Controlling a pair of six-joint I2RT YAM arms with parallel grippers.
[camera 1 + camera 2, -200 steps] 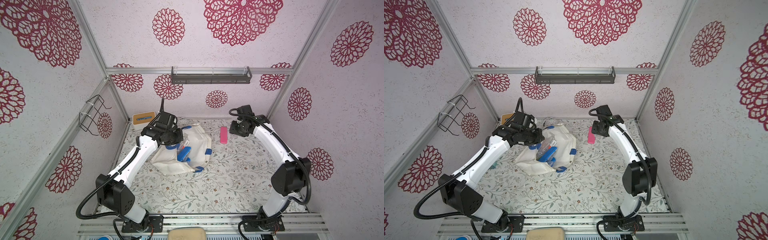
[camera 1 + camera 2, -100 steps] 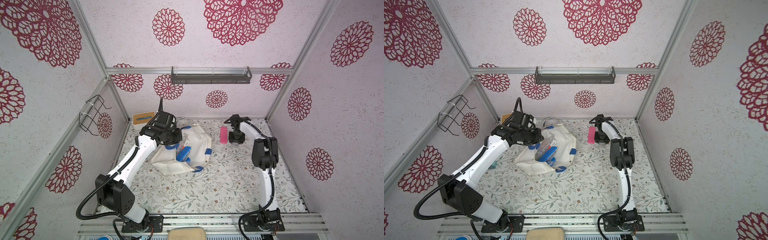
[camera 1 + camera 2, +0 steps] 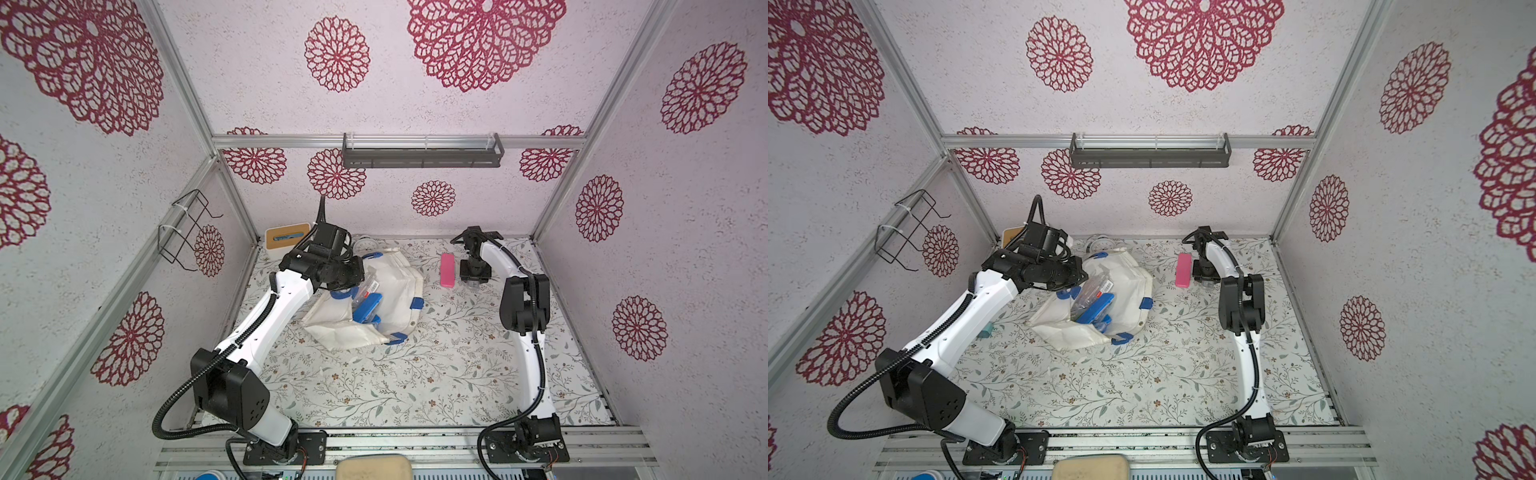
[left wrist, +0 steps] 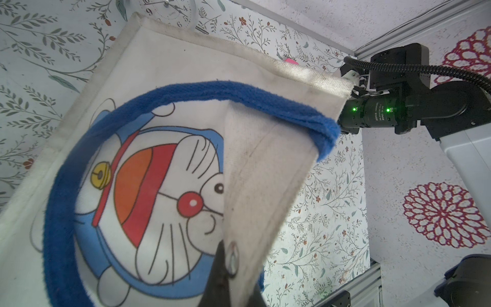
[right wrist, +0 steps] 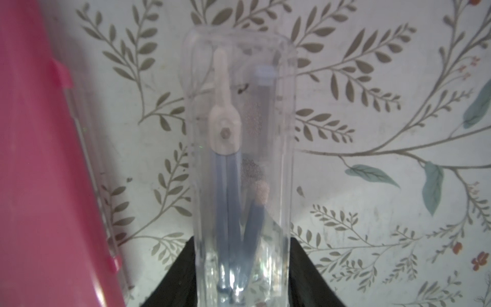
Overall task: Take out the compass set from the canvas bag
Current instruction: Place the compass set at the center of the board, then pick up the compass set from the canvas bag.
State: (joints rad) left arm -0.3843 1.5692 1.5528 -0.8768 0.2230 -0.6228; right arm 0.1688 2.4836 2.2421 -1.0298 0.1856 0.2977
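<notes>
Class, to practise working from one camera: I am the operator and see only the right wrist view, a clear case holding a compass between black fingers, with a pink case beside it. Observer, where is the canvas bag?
Observer: The canvas bag lies slumped on the table, on the far side of the pink case from the compass set.
Operator: Is anything holding the bag?
Observer: Yes, the left fingers are shut on a flap of its rim, by a metal snap.
Operator: Is the bag empty?
Observer: No, a blue item shows in its mouth.
</notes>
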